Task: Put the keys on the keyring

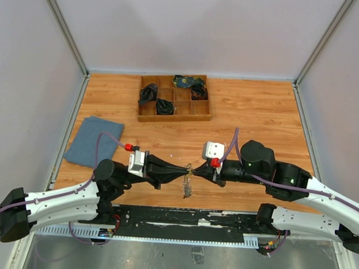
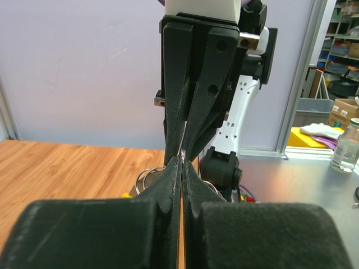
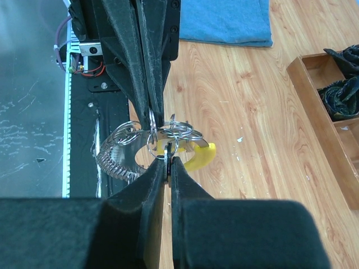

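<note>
Both grippers meet tip to tip above the table's near middle. My left gripper (image 1: 183,169) is shut on the thin wire of the keyring (image 3: 168,133); in its own view (image 2: 183,158) the wire shows between its closed tips. My right gripper (image 1: 196,170) is shut on a thin flat key (image 3: 168,163) that hangs on a small ring. The ring's curved yellow piece (image 3: 201,158) sits just behind. The silvery coil (image 3: 115,163) hangs to the left, and in the top view it dangles below the tips.
A folded blue cloth (image 1: 93,141) lies at the left. A wooden compartment tray (image 1: 174,117) with dark items stands at the back; its corner shows in the right wrist view (image 3: 314,112). A black rail (image 1: 182,218) runs along the near edge.
</note>
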Tool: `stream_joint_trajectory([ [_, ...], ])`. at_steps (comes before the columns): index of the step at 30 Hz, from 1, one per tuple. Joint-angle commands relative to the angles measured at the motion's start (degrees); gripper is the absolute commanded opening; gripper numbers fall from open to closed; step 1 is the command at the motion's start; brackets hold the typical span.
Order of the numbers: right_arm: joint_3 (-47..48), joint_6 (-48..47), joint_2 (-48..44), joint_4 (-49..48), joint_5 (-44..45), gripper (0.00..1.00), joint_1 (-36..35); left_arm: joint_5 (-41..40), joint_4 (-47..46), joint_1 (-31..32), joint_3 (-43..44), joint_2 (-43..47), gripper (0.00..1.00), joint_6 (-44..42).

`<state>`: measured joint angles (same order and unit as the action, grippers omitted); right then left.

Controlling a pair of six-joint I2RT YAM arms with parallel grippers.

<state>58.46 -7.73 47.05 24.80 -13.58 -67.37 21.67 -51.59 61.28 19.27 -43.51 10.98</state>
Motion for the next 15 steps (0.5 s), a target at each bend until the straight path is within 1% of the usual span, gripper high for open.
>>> stream_joint_trajectory([
  [1,1.63,-1.10,-0.69,1.67,1.20,0.12,-0.61,-1.61,-1.33,0.34,2.01,0.46,0.00,-0.56],
  [4,1.34,-1.49,-1.96,2.81,3.19,0.29,-0.59,-3.38,0.96,0.30,2.05,1.30,0.01,-1.40],
  [6,0.91,-1.67,-3.16,3.13,4.75,0.36,-0.65,-4.68,2.84,0.29,2.08,1.93,0.00,-2.06],
  [8,0.31,-1.84,-4.59,3.15,6.62,0.40,-0.62,-6.20,5.29,0.29,2.39,2.55,0.00,-2.80],
  [11,-0.45,-2.11,-6.55,3.27,9.81,0.43,-0.62,-8.25,9.66,0.33,3.48,3.25,0.01,-4.05],
  [14,-1.29,-1.72,-7.60,3.57,14.86,0.46,-0.56,-11.99,16.11,0.33,5.22,4.13,0.01,-5.20],
  [15,-1.28,-0.91,-7.62,4.03,17.60,0.49,-0.57,-13.81,18.49,0.33,5.85,4.35,0.00,-5.15],
])
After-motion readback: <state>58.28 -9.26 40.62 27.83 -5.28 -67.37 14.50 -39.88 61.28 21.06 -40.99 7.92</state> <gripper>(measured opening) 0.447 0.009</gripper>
